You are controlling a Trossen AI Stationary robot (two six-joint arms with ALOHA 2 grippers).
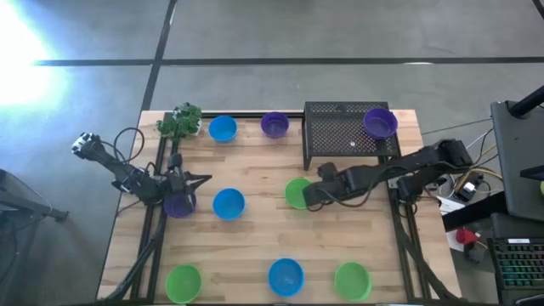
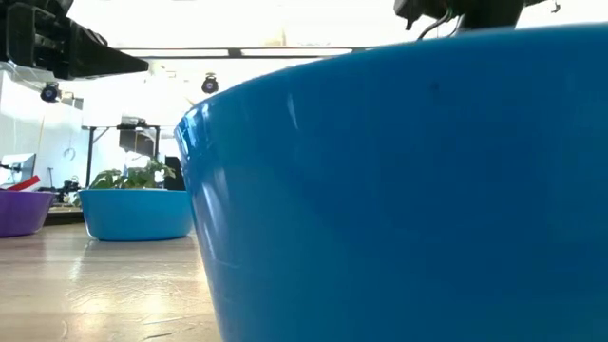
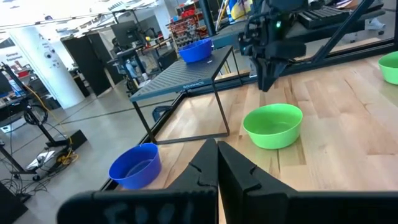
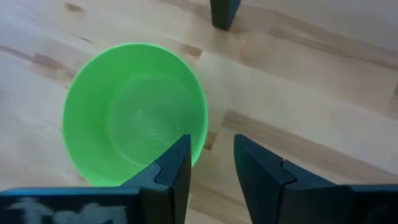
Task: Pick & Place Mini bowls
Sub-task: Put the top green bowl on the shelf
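Observation:
Several mini bowls sit upright on the wooden table (image 1: 255, 246), and one purple bowl (image 1: 380, 121) stands on the black rack (image 1: 340, 134). My right gripper (image 4: 211, 146) (image 1: 308, 194) is open and low at a green bowl (image 4: 134, 112) (image 1: 296, 192) mid-table, with one finger over the bowl's inside and the other outside its rim. My left gripper (image 3: 217, 146) (image 1: 206, 179) is shut with nothing between its fingers. It hovers at the table's left, above and beside a purple bowl (image 1: 178, 205). My right gripper comes from above and from the table's right, its fingers (image 4: 177, 165) standing on either side of the green bowl's rim (image 4: 202, 140). Whether a finger touches the rim, I cannot tell. The bowl rests upright on the table.
A blue bowl (image 1: 228, 204) lies between the two grippers. Along the near edge sit a green bowl (image 1: 183, 282), a blue bowl (image 1: 286, 276) and another green bowl (image 1: 352, 279). At the far edge are the leafy plant (image 1: 180, 121), a blue bowl (image 1: 222, 128) and a purple bowl (image 1: 274, 125).

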